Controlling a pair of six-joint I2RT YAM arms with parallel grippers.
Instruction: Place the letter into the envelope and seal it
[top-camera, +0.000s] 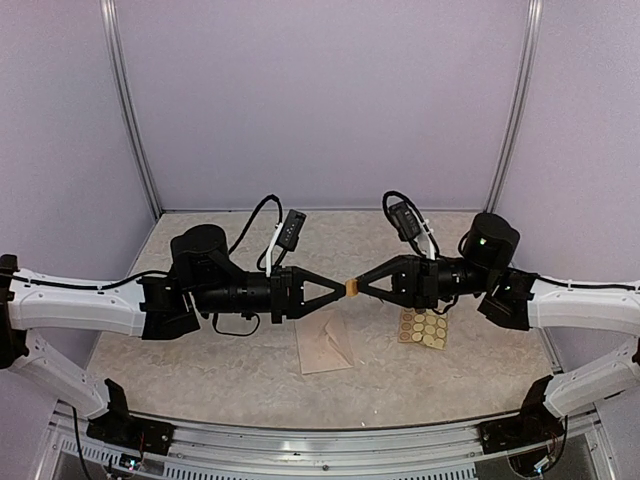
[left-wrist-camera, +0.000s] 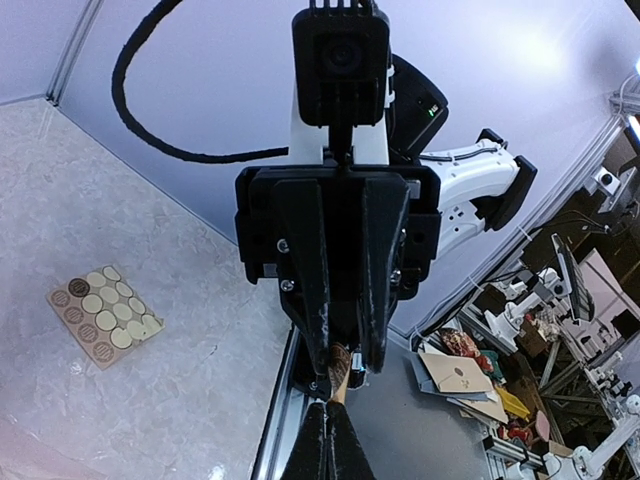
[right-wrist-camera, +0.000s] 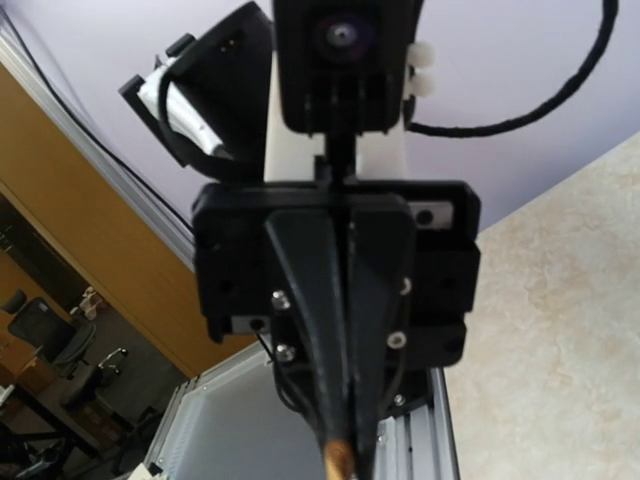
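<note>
The top view showed the envelope (top-camera: 325, 345). It lay flat on the table (top-camera: 200, 360), under the two meeting tips, long side running away from the arms. The left gripper (top-camera: 343, 288) was shut on a small tan sticker (top-camera: 352, 288). The right gripper (top-camera: 362, 287) hugged it too; pinching or not, I could not tell. The sticker sheet (left-wrist-camera: 105, 315) lay under the right gripper, with bare table between it and the envelope.

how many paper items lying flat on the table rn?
2. The envelope lies at centre front; the sticker sheet lies right of it, partly under the right arm. Midair tan piece between the fingers not counted. The arms may hide more.
</note>
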